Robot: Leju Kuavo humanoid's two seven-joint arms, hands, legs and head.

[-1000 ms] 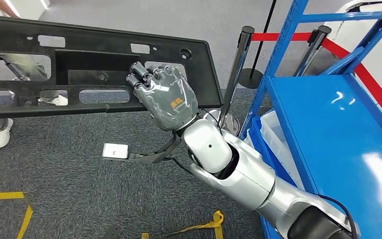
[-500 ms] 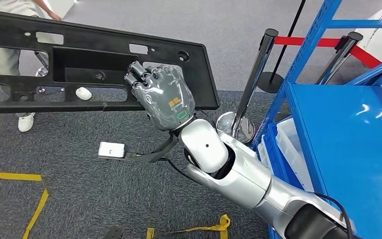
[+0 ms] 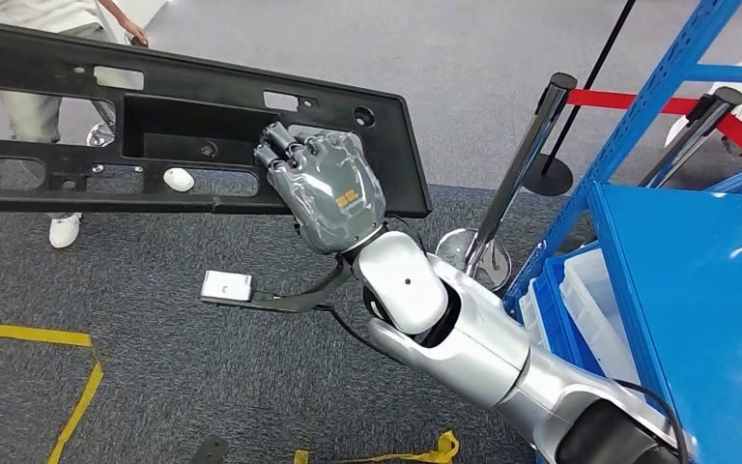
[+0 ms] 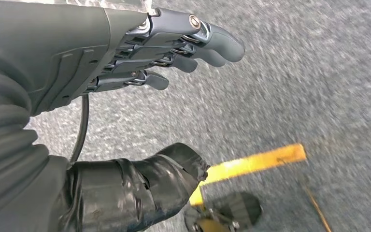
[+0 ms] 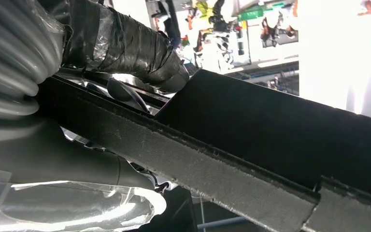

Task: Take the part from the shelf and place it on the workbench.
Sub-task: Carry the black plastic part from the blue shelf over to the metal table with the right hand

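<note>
Above the grey carpet, the right hand grips the long black part near one end, fingers curled over its lower rail — the rest stretches well away from them. Beyond the fingers stands a person; beside the arm, a chrome post and blue shelf. The left hand hangs over yellow tape, fingers straight and close together, holding nothing.
</note>
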